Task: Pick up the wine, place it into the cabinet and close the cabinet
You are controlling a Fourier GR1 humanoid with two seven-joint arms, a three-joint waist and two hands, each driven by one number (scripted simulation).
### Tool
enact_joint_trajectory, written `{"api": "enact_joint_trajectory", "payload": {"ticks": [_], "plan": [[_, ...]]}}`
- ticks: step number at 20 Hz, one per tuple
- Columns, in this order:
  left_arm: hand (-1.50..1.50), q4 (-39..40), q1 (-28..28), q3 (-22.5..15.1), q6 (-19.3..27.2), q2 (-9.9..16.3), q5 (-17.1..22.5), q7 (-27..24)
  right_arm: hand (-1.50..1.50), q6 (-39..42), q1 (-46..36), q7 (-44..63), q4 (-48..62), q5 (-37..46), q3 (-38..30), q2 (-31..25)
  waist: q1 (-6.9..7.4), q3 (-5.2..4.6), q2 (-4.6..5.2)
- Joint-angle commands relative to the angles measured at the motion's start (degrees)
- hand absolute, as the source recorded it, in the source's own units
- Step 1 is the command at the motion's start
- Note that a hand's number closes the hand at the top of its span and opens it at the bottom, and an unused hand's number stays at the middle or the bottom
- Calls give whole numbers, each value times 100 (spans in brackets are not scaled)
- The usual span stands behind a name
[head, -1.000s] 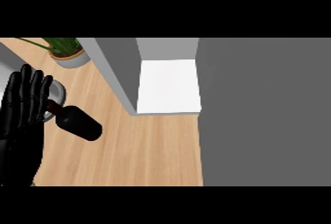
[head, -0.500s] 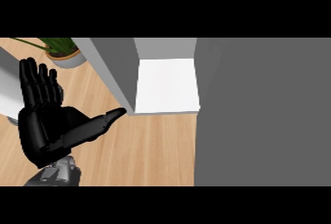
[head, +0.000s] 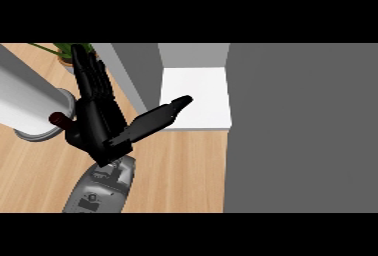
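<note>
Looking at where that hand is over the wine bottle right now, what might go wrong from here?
The hand hides most of the wine bottle, so whether it holds the bottle cannot be told. The bottle's top lies right beside the paper towel roll; lifting may knock the roll. The cabinet shelf is narrow.

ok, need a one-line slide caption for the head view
Open hand raised over the wine bottle on the wooden counter, beside the open cabinet.
</note>
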Motion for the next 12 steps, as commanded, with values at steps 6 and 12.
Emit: {"api": "enact_joint_trajectory", "payload": {"ticks": [6,12], "plan": [[-150,291,-714,-228,767,-4,-567,866,-150,195,44,385,-391,-405,-444,-162,16,1,1],[-150,-452,-403,-445,850,-5,-1820,2010,-150,-298,-244,704,-482,180,112,199,85,3,-23]]}}
